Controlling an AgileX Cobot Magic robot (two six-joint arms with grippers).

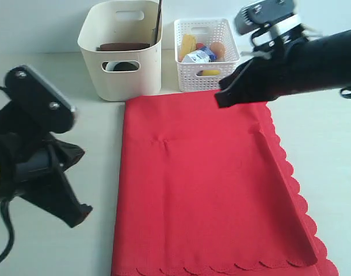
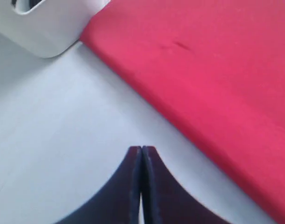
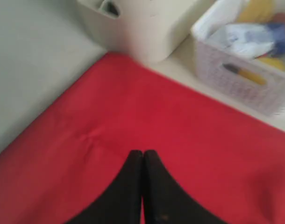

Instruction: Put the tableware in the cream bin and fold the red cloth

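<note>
Nearest, at the left of the exterior view, the left tool [image 1: 79, 215] hangs over bare worktop [image 1: 100, 164] just beside the red cloth [image 1: 204, 190]. Only the left wrist view settles its state: the 2 fingers [image 2: 133, 186] are pressed together with nothing between them, above the worktop [image 2: 63, 116] and apart from the cloth's edge [image 2: 217, 70].

The red cloth lies folded in layers on the worktop. The exterior view alone shows its scalloped borders along the near and right sides and a narrow flap doubled over near the right side; a small crease toward the far end also shows in both wrist views.

Farther back, the right tool [image 1: 221, 99] reaches in from the right over the cloth's far edge. The right wrist view shows it closed and empty [image 3: 142, 153] above the fabric [image 3: 156, 121].

Farthest stand 2 containers side by side, just beyond the cloth. The cream bin [image 1: 147, 75] holds a round brown plate [image 1: 124, 47] and dark chopsticks [image 1: 159, 23] rising above its rim, both seen only in the exterior view. The white lattice basket [image 1: 204, 80] holds food items, blurred in the right wrist view [image 3: 245, 79].
</note>
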